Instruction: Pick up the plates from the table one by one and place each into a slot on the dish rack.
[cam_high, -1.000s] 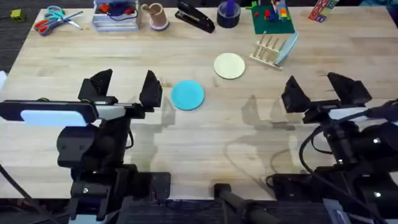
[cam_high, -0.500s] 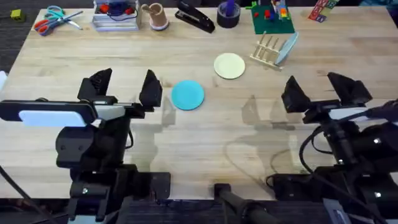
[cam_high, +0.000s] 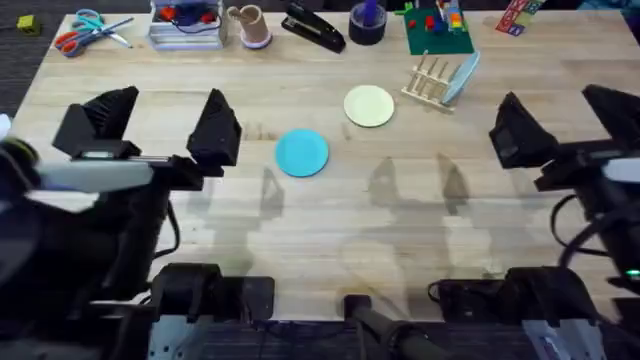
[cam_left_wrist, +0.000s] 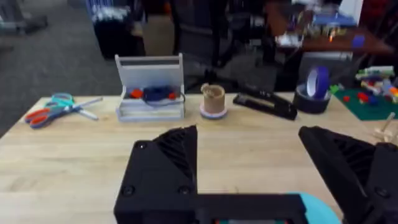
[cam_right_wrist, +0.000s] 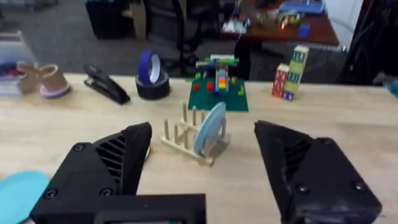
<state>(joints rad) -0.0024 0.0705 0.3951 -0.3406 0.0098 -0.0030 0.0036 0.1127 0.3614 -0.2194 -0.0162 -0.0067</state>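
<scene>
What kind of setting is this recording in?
Probably an office or lab: a wooden table with scissors, a stapler and tape, and office chairs and desks behind.

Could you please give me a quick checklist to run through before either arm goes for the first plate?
1. Left gripper open and holding nothing: ok.
2. Right gripper open and holding nothing: ok.
3. Turquoise plate flat on the table, nothing on it: ok.
4. Cream plate flat, apart from the dish rack: ok.
5. All rack slots free: not ok, a pale blue plate already stands in it.
6. Remaining slots wide enough: cannot tell.
</scene>
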